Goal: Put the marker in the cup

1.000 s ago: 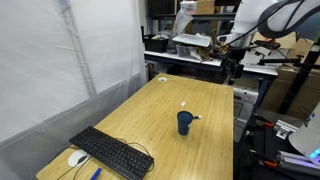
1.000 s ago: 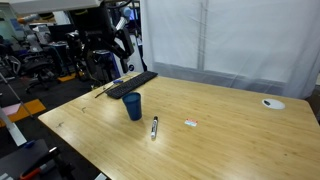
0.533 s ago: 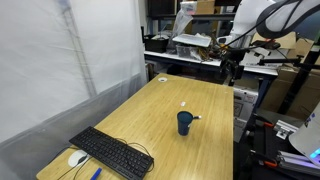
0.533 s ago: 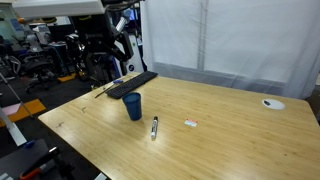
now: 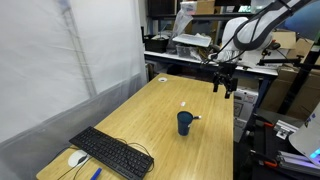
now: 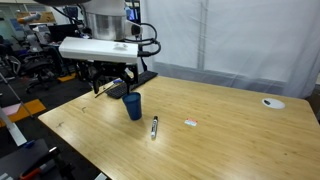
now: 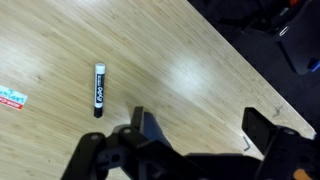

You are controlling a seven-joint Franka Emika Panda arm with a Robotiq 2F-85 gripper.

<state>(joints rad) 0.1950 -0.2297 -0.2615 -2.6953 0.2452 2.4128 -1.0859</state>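
The hand [image 7: 205,128] hangs wide open and empty above bare desk [image 7: 200,70], close to the desk's edge. Beyond it the marker [image 7: 98,88] lies flat, just beside the cup [image 6: 133,105] but not touching, open wood all round.

Both exterior views overlook the table [image 5: 160,120] [image 6: 220,125] from different sides; the wrist view looks down closely.

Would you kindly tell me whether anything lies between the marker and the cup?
Nothing visible does. The marker lies on bare table beside the cup, not touching it. The small white tag lies on the marker's other side. In the wrist view only wood shows between the open gripper and the marker.
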